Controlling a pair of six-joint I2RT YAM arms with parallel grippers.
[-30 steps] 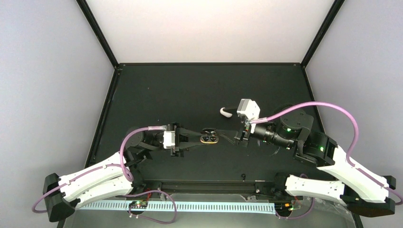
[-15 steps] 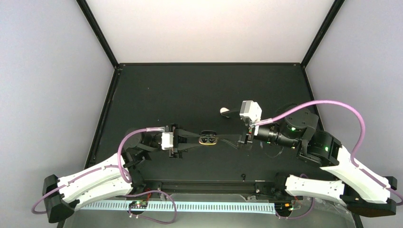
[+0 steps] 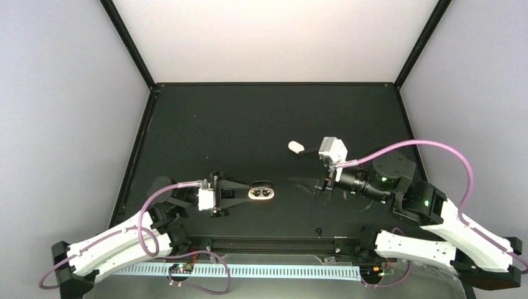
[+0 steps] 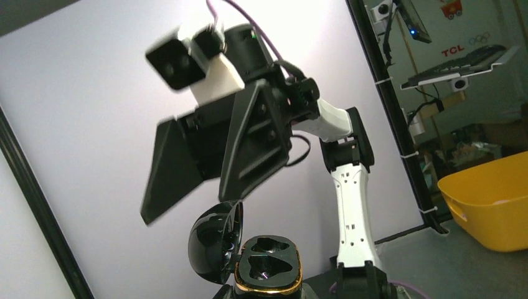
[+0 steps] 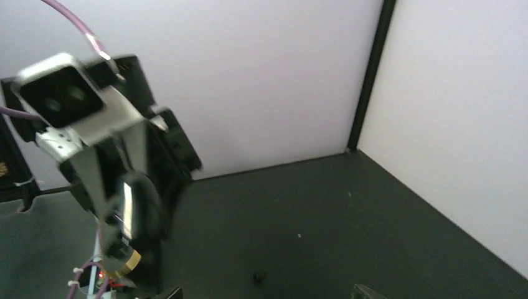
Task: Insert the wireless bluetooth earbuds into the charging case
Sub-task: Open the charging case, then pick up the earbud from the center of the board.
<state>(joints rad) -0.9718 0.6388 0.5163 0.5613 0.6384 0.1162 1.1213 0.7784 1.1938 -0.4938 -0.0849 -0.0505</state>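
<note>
The charging case (image 3: 261, 192) sat pinched at the tip of the left gripper (image 3: 251, 192), whose jaws were pressed in on it from both sides. It was held near the front of the black mat (image 3: 249, 118), a little left of the middle.

From the overhead camera I saw it as a small pale oval with two dark round sockets side by side. From the left wrist camera it looked different (image 4: 268, 269): a dark inner face with two shaped hollows, ringed by a thin gold band. Its glossy rounded lid (image 4: 216, 242) was hinged open to the left and stood nearly upright. I could not tell whether the earbuds were seated in the hollows.

The right gripper (image 3: 302, 184) faced the case from the right, apart from it, with nothing between its jaws. In the left wrist view its two dark finger plates (image 4: 255, 146) were spread wide above the open lid.

Behind the right gripper, a small white oblong piece (image 3: 296, 147) lay on the mat. The right wrist view was blurred, and it showed a tiny dark lump (image 5: 257, 275) on the mat that I could not identify.
</note>
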